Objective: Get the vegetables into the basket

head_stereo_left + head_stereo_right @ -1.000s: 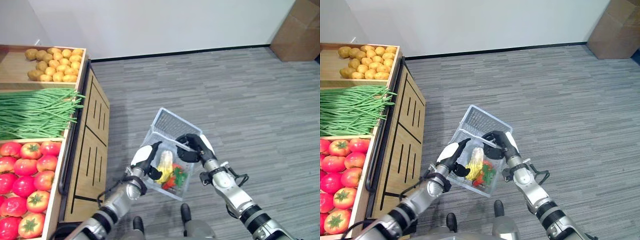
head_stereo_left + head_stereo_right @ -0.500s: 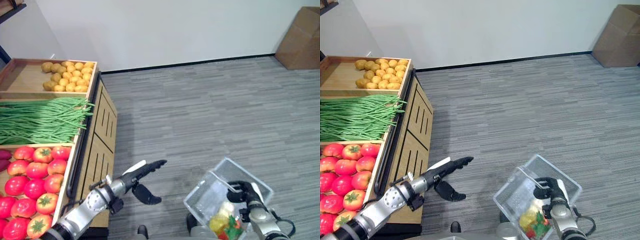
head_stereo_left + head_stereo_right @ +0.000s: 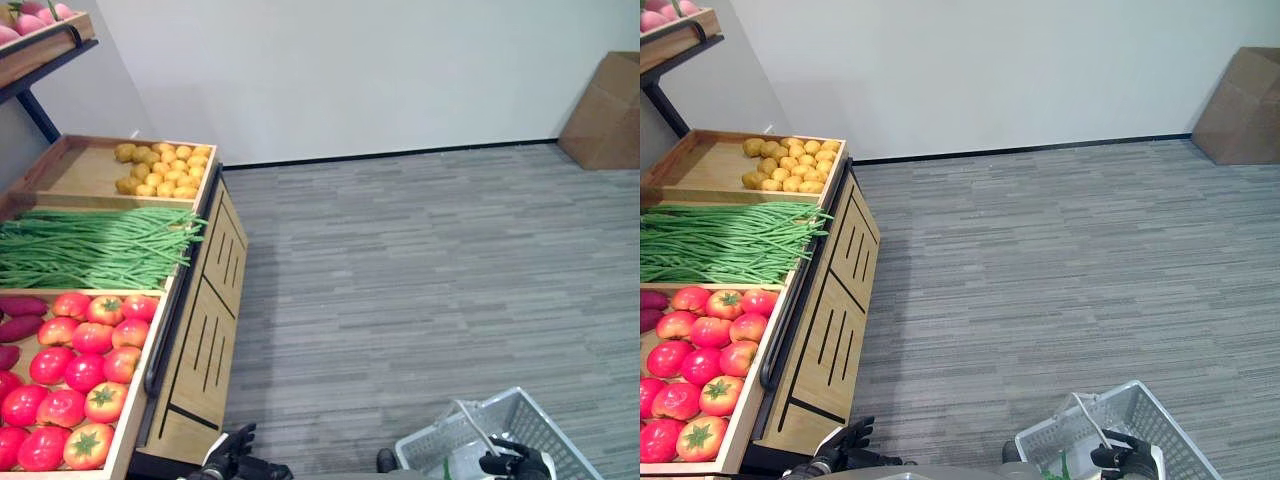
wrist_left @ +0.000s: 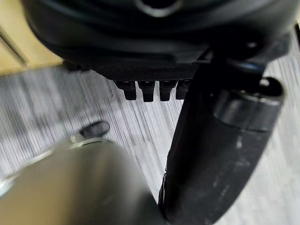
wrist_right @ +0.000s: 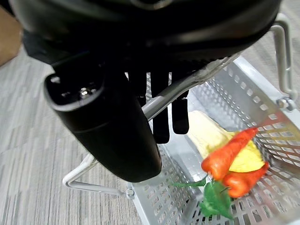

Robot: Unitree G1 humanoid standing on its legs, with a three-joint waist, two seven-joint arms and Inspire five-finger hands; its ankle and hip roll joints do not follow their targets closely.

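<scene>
The basket (image 5: 243, 154) hangs at five o'clock in the head views, its handle (image 5: 187, 86) gripped by the curled right hand (image 5: 112, 122); red peppers and something yellow lie inside. The left hand (image 3: 235, 462), at seven o'clock, is empty with relaxed fingers and nearer the produce stand (image 3: 190, 330) at nine o'clock, where the tomatoes (image 3: 70, 380) lie.
</scene>
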